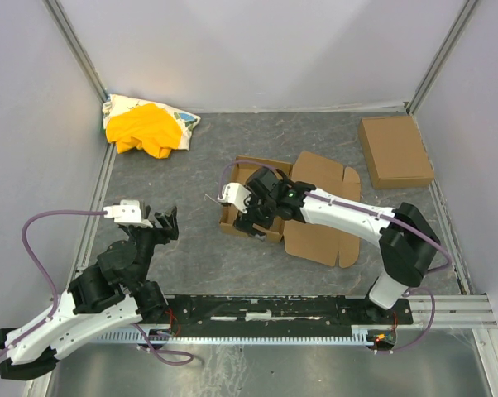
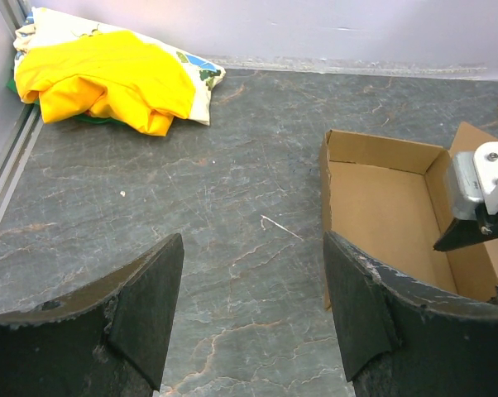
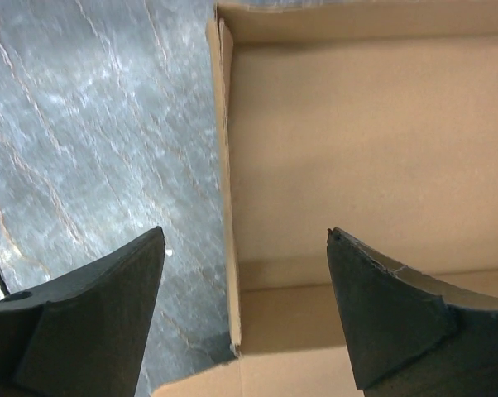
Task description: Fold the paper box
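The paper box (image 1: 247,175) stands near the middle of the table as a shallow open tray with raised walls. Its lid panel (image 1: 323,211) lies flat to the right. My right gripper (image 1: 251,217) hangs open over the tray's near left part. In the right wrist view its jaws (image 3: 245,233) straddle one upright wall (image 3: 227,165) without touching it, one finger outside over the table and one inside the paper box (image 3: 356,149). My left gripper (image 1: 165,223) is open and empty, left of the box. In the left wrist view the left gripper (image 2: 253,306) shows only table between its fingers, with the paper box (image 2: 381,207) to the right.
A smaller ready-folded brown box (image 1: 395,150) lies at the back right. A yellow cloth on a patterned bag (image 1: 147,128) sits in the back left corner. White walls close in the grey table (image 1: 191,165) on three sides.
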Controlling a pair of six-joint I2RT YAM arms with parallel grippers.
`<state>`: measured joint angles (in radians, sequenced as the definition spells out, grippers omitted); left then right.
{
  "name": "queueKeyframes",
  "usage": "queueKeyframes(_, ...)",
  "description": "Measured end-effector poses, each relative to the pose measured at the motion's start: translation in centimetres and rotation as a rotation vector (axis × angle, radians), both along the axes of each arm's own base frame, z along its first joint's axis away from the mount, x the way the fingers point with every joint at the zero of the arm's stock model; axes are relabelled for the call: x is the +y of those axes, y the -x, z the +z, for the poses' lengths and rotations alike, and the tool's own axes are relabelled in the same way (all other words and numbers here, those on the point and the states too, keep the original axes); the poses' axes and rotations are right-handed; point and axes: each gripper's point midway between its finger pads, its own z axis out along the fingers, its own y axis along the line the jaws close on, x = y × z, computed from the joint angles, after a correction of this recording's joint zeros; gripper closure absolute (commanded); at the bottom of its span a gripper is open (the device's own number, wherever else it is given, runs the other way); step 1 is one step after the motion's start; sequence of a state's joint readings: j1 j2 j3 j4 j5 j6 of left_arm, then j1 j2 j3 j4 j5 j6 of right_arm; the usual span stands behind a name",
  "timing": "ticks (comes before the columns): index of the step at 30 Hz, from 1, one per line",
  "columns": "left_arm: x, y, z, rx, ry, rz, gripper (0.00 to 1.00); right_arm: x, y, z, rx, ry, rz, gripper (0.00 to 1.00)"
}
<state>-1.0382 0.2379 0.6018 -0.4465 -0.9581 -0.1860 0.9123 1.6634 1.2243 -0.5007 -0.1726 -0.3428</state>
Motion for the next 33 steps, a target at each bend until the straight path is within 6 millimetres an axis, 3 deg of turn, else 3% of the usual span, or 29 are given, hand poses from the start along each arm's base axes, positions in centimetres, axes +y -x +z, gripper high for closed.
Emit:
queueKeyframes(9, 0.0, 0.0, -0.1, 0.001, -0.001, 0.000, 0.25, 4.4, -1.3, -1.9, 0.070, -0.061, 0.021, 0.31)
queueKeyframes(11, 0.0, 0.0, -0.1, 0.001, -0.002, 0.000, 0.25, 5.1, -1.3, -2.6, 0.096, -0.064, 0.028, 0.41)
queueKeyframes(14, 0.0, 0.0, -0.1, 0.001, -0.002, 0.000, 0.25, 6.0, -1.3, -3.2, 0.126, -0.069, 0.041, 0.67)
queueKeyframes(16, 0.0, 0.0, -0.1, 0.001, -0.002, 0.002, 0.25, 6.3, -1.1, -3.5, 0.145, -0.072, 0.053, 0.77)
queueKeyframes(21, 0.1, 0.0, -0.1, 0.002, -0.003, 0.005, 0.25, 6.6, 0.2, -3.7, 0.189, -0.077, 0.130, 0.81)
queueKeyframes(23, 0.1, 0.0, -0.1, 0.002, -0.003, 0.005, 0.25, 6.6, 1.2, -3.8, 0.197, -0.071, 0.201, 0.84)
queueKeyframes(24, 0.1, 0.0, -0.1, 0.002, -0.003, 0.005, 0.25, 6.5, 1.8, -3.8, 0.199, -0.068, 0.243, 0.95)
queueKeyframes(25, 0.1, 0.0, -0.1, 0.002, -0.003, 0.006, 0.25, 6.5, 2.5, -3.8, 0.204, -0.067, 0.287, 0.98)
queueKeyframes(28, 0.2, -0.1, -0.1, 0.002, -0.003, 0.009, 0.25, 5.3, 5.4, -3.8, 0.215, -0.059, 0.442, 0.98)
queueKeyframes(33, 0.2, -0.1, -0.1, 0.002, -0.003, 0.011, 0.25, 0.9, 11.1, -3.2, 0.214, -0.047, 0.698, 0.94)
